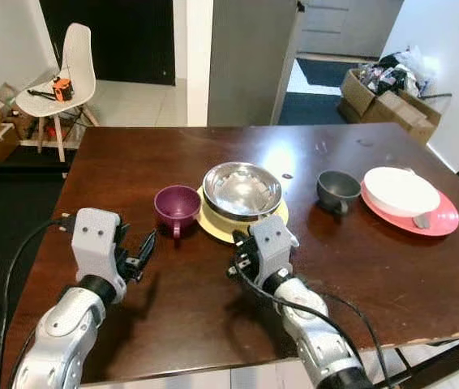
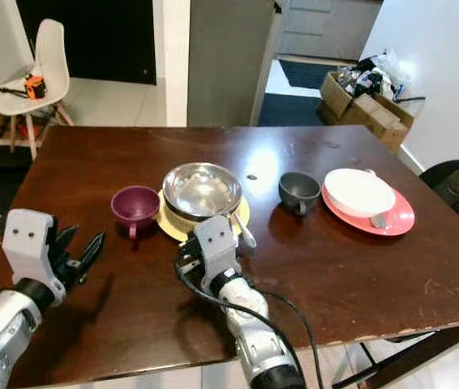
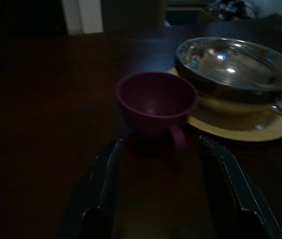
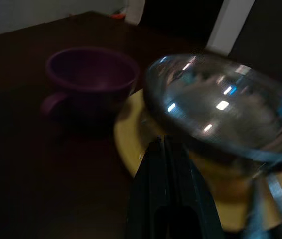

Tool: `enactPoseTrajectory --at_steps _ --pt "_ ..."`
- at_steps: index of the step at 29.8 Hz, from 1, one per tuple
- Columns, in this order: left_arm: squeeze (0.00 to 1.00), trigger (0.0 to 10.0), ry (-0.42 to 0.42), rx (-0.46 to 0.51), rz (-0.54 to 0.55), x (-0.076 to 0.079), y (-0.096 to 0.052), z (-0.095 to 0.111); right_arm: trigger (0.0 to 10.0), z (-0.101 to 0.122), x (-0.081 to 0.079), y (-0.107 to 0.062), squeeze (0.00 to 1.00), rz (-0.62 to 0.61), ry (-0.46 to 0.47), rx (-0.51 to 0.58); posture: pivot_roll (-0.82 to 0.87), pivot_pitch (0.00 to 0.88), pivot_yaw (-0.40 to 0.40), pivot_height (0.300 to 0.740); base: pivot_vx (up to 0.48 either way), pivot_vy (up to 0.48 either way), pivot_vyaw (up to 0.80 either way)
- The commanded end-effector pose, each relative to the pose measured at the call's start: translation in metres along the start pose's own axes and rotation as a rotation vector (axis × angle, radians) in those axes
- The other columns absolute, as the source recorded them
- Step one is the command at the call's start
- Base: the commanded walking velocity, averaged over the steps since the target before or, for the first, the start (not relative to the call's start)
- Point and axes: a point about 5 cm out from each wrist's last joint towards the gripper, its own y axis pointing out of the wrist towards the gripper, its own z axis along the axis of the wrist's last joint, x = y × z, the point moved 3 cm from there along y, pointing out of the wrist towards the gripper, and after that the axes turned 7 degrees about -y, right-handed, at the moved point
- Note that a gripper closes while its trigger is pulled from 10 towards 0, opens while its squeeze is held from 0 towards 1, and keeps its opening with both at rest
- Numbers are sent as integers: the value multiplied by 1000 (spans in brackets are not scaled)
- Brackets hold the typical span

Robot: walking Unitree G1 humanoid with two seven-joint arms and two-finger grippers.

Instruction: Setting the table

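Note:
On the dark wooden table [image 1: 132, 162], a steel bowl [image 1: 242, 190] sits on a yellow plate [image 1: 213, 225], and a spoon [image 2: 244, 231] rests on that plate's near right rim. A purple cup [image 1: 177, 207] stands just left of the plate. Further right are a grey cup [image 1: 337, 190] and a white bowl [image 1: 400, 190] on a pink plate [image 1: 447, 220]. My left gripper [image 2: 82, 241] is open and low over the table; in its wrist view the purple cup [image 3: 156, 102] lies a short way beyond its spread fingers [image 3: 103, 199]. My right gripper [image 4: 162, 149] is shut and empty, its tip at the near rim of the yellow plate [image 4: 131, 144].
Behind the table's far left stands a white chair [image 1: 67, 65] carrying an orange tool. Cardboard boxes [image 1: 383, 93] full of clutter sit at the back right, and a grey cabinet [image 1: 246, 57] stands behind the middle. A black seat [image 2: 456, 182] is at the table's right side.

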Motion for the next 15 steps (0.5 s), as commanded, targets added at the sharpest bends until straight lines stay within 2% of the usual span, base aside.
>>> enactPoseTrajectory --at_steps 1,3,4,5,7,10,15 --pt "0 10000 10 -8 -19 5 1 1 10000 -3 -1 2 0 0 -31 -5 30 16 26 740 0 0 0" --pt "0 10000 33 -22 -32 8 5 0 10000 1 1 4 0 -14 -52 14 37 19 28 740 0 0 0" --pt "0 10000 49 -31 -50 12 8 -1 10000 10 7 4 875 -45 -60 55 32 21 32 740 0 0 0" --pt "0 10000 61 -37 -63 15 11 -2 10000 17 13 3 1000 -78 -75 82 26 22 36 740 0 0 0" --pt "0 10000 88 -47 -101 23 18 -2 10000 27 23 -3 1000 -118 -67 137 19 24 41 740 0 0 0" --pt "0 10000 108 -44 -122 27 22 -1 10000 31 29 -9 1000 -149 -61 161 8 23 48 740 0 0 0" --pt "0 10000 129 -28 -175 40 36 4 10000 25 54 -22 1000 -281 -65 143 -2 22 57 740 0 0 0"
